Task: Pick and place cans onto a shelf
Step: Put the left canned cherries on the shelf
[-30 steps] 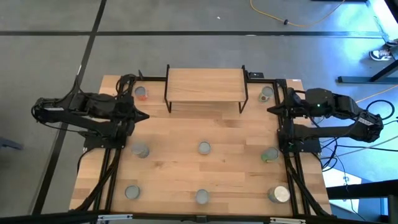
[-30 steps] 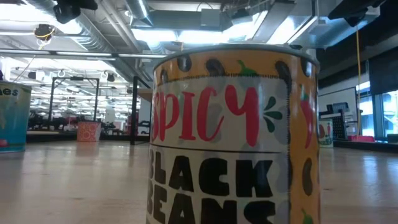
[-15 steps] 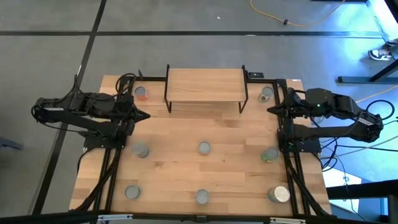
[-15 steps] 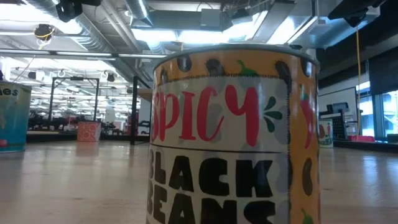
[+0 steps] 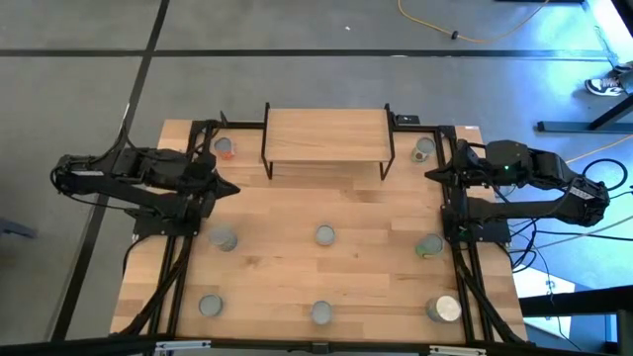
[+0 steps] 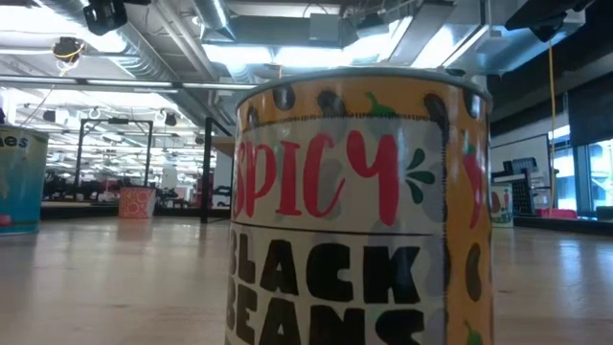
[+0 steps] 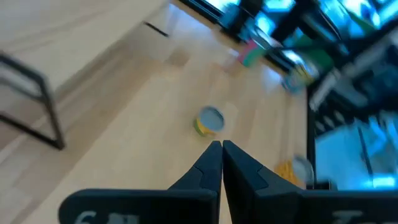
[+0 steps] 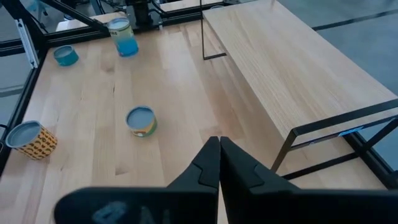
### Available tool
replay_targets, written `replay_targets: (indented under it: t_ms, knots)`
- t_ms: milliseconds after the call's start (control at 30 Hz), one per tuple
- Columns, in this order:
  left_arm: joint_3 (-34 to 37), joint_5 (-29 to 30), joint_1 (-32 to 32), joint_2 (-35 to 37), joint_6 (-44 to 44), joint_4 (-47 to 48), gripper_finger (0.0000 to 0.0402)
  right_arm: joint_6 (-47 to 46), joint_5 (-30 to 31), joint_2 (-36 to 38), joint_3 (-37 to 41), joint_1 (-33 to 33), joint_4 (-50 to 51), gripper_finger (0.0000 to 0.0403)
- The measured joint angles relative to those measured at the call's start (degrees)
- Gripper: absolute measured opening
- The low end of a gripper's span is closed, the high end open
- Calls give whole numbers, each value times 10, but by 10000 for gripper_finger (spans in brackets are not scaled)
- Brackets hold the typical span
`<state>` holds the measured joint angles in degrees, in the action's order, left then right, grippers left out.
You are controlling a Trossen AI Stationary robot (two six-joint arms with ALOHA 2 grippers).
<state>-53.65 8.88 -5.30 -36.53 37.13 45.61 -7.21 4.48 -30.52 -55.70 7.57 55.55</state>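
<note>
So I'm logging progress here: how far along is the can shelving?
Nothing looks done: the light wood plank shelf has a bare top. Nothing is in hand: the left gripper and right gripper hover shut and empty. All eight silver-topped cans remain on the wooden table, like the centre one.

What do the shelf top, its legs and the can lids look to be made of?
Shelf top: light wood, matte, grain visible. Legs: thin black bars, likely painted metal. Can lids: silvery, probably metal, with a dull sheen.
</note>
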Motion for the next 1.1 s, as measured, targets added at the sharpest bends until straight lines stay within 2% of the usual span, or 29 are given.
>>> replay_targets:
  t_ms: [300, 433, 600, 767, 1100]
  knots:
    - [0, 13, 0, -2, 104, 54, 66, -17, 0, 0, 0, 0, 0, 6]
    - [0, -18, 0, -12, 114, 93, 83, -15, 0, 0, 0, 0, 0, 6]
    - [0, -95, 0, -26, 132, 115, 82, -16, 0, 0, 0, 0, 0, 6]
    - [0, -116, -11, -42, 259, 122, 81, -15, 0, 0, 0, 0, 0, 6]
    - [0, -130, -80, -106, 450, 219, 81, -12, 0, 0, 0, 0, 0, 6]
